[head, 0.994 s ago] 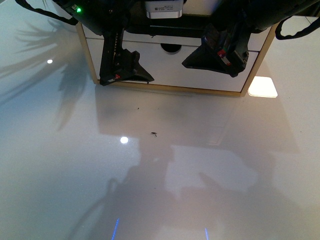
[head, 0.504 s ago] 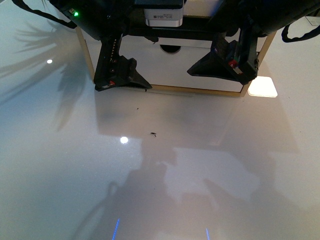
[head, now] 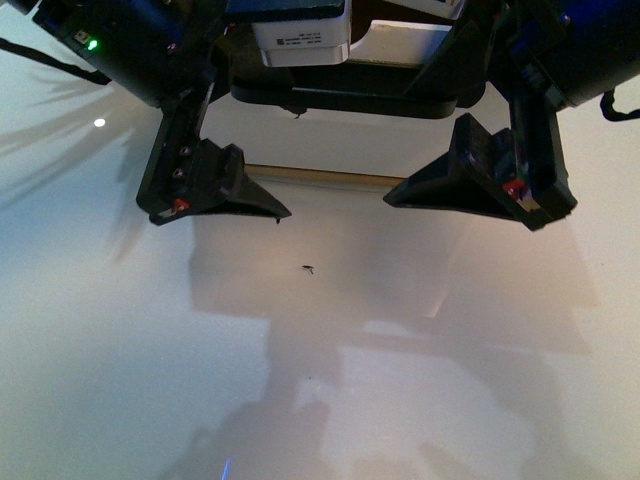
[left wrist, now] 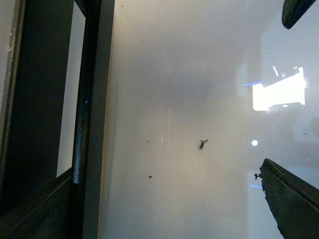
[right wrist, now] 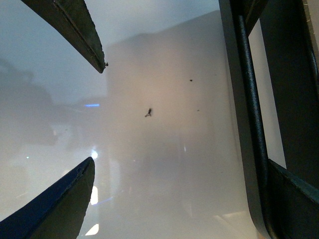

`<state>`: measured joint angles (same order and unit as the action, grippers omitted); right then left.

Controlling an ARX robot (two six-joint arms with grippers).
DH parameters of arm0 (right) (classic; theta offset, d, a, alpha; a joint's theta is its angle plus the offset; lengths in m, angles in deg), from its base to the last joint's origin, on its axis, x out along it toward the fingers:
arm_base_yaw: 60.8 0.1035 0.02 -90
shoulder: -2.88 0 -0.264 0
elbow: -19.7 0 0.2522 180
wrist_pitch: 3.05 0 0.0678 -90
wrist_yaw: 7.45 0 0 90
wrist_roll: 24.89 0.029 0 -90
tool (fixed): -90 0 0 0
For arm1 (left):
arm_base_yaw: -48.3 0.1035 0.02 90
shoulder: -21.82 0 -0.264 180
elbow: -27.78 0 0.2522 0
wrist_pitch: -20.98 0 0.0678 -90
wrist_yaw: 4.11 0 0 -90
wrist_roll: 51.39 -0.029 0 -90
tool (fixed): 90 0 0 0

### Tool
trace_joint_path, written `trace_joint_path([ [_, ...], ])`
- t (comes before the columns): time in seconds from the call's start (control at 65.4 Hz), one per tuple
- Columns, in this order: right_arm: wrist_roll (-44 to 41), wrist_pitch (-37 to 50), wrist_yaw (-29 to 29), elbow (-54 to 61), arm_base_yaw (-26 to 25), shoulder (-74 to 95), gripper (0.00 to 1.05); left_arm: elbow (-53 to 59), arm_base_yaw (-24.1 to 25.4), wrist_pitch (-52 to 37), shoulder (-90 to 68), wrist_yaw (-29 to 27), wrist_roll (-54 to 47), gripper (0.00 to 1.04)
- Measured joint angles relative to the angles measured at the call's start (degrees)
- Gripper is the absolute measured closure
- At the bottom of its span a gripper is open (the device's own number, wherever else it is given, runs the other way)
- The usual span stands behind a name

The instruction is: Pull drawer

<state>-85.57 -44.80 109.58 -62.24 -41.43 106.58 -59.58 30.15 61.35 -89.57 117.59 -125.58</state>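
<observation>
The drawer shows mostly in the wrist views, as a long black bar handle in a black recess, with white front behind the bar. In the front view a black strip crosses between the arms, above a white front with a wooden bottom edge. The top notch is hidden. My left gripper is open over the table, with one finger hooked behind the handle. My right gripper is open too, and one of its fingers is hooked behind the handle.
The glossy white table stretches in front of the cabinet, covered with arm shadows. A small dark speck lies on it between the grippers. A lamp reflection shines at the left.
Both grippers have come lower and nearer in the front view and spread further apart. The arms now hide the cabinet's sides and the notch that showed before.
</observation>
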Motion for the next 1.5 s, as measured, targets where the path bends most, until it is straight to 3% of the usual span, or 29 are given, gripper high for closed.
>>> trace_joint_path([
  [0.352,4.1,3.5,-0.8,9.9,3.4,-7.9,0.09,11.8,0.5,-3.1,9.0,1.7,0.4,0.07],
  [0.703,21.0,19.1,8.3,19.8,0.6,-20.4,0.09,21.1,3.5,-22.5,19.5,5.5,12.8,0.07],
  [0.856,28.7,26.0,8.7,24.0,-2.2,-29.0,0.09,25.1,5.0,-29.0,27.2,5.7,19.2,0.07],
  [1.039,39.8,38.7,-0.2,33.7,-7.6,-42.1,0.09,35.6,8.9,-45.2,39.0,-1.9,33.3,0.07],
  [1.146,45.0,42.3,-5.2,39.1,-11.3,-49.4,0.09,41.4,11.2,-50.4,46.9,-6.1,40.8,0.07],
  [1.315,54.2,41.6,-13.6,47.1,-15.2,-63.3,0.09,51.5,15.2,-51.5,60.7,-11.5,53.1,0.07],
  [1.498,62.9,36.2,-22.7,53.0,-17.0,-78.0,0.09,58.0,19.9,-46.9,73.2,-19.4,65.3,0.07],
])
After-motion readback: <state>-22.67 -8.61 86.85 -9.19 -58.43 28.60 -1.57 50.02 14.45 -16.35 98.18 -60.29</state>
